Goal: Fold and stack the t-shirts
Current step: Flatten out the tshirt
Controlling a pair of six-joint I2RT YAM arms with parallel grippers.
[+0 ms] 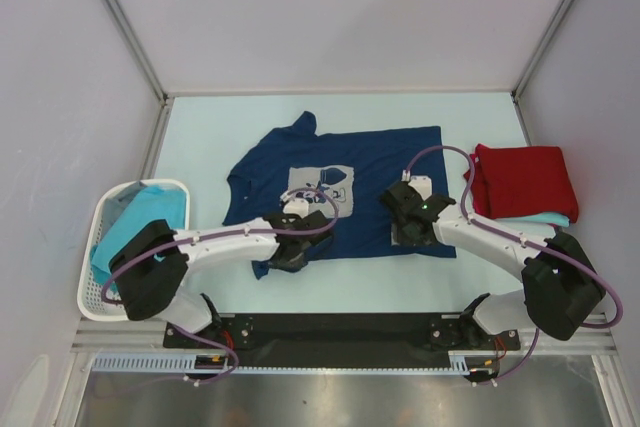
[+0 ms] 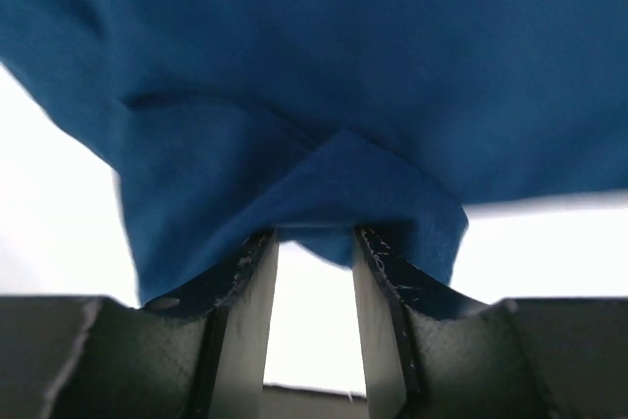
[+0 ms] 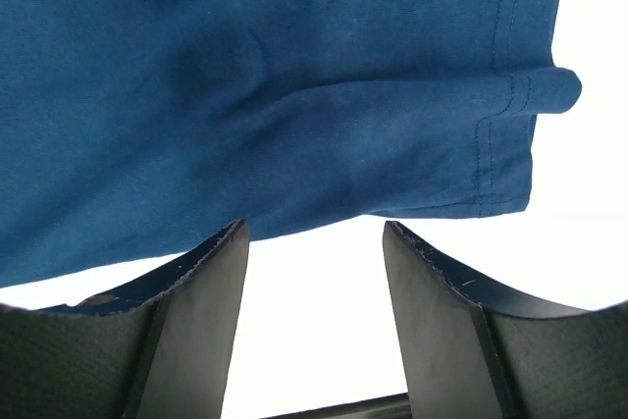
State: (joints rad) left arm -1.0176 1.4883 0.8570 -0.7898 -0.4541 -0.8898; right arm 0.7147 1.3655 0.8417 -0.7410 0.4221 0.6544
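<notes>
Since the navy shirt lay flat for folding, the right gripper gaped at its near edge, the left gripper narrower, perhaps pinching.

- Navy blue t-shirt with a pale grey chest print lies spread flat at centre, hem rumpled at its near-left corner.
- Red t-shirt sits folded at right, atop a folded turquoise t-shirt.
- Another turquoise shirt lies crumpled in the white basket at left.

White perforated basket at pale table's left edge
</notes>
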